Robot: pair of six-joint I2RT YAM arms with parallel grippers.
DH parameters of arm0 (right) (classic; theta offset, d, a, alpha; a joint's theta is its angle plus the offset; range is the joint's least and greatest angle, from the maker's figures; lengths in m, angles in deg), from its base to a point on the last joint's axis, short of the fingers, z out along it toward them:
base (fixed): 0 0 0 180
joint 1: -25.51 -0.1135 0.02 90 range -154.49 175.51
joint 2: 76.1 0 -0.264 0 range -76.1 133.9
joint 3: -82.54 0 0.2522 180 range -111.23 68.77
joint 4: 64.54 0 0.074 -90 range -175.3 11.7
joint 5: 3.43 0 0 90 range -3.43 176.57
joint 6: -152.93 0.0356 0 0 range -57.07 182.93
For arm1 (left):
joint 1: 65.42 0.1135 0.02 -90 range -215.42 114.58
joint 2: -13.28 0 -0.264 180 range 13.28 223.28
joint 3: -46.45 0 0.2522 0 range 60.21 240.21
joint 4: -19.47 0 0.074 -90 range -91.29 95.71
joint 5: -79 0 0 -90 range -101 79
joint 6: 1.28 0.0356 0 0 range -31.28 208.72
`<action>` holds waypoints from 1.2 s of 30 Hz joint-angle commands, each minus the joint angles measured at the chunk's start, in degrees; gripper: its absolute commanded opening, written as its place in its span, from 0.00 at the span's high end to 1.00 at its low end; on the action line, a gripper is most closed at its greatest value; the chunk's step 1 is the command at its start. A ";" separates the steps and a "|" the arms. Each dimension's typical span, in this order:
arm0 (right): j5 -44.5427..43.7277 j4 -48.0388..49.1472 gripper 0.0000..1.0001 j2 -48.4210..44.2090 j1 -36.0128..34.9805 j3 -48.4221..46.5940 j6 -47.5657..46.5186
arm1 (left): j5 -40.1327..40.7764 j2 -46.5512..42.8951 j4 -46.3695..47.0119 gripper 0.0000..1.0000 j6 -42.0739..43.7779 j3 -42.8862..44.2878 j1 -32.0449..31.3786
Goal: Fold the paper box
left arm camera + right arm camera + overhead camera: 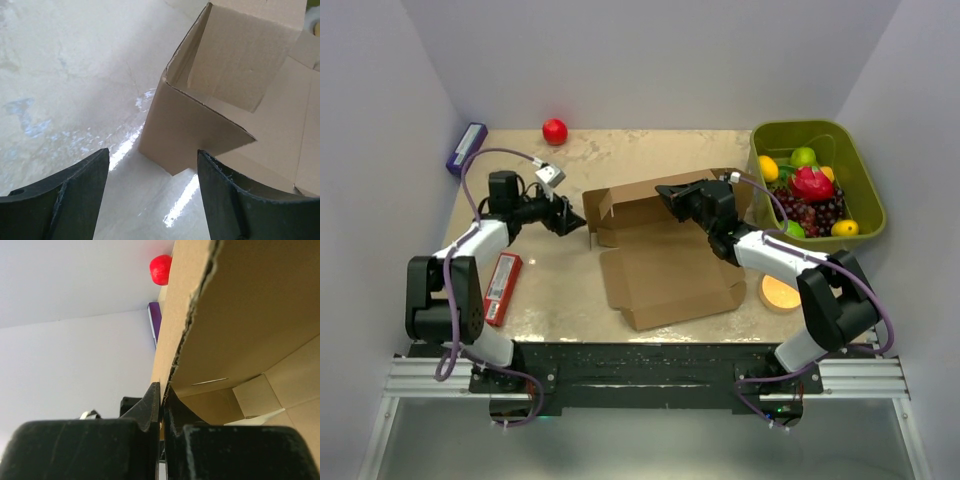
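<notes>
The paper box lies in the middle of the table, a brown cardboard sheet partly folded, with its back wall and left flap raised. My right gripper is shut on the top edge of the back wall; in the right wrist view the jaws pinch the cardboard wall between them. Just left of the box's left corner my left gripper stands open. In the left wrist view its fingers hold nothing, and the box corner stands just ahead, apart from them.
A green bin full of fruit stands at the back right. A red ball and a purple box lie at the back left. A red packet lies by the left arm, and an orange disc under the right arm.
</notes>
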 commanded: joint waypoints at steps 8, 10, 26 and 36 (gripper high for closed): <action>-0.36 -1.22 1.00 -1.18 0.12 1.32 -3.33 | -6.14 5.50 7.47 0.26 -4.25 3.77 -3.85; -0.45 -1.14 1.00 -1.10 0.12 1.32 -3.59 | -6.67 6.91 8.26 0.26 -4.95 4.64 -4.55; -2.38 -1.57 1.00 -0.75 0.12 1.32 -3.86 | -4.22 6.65 5.37 0.47 -2.14 5.88 -10.27; -3.00 -2.19 1.00 0.13 0.11 0.97 -3.41 | 1.58 4.37 2.73 0.52 -0.30 4.83 -13.96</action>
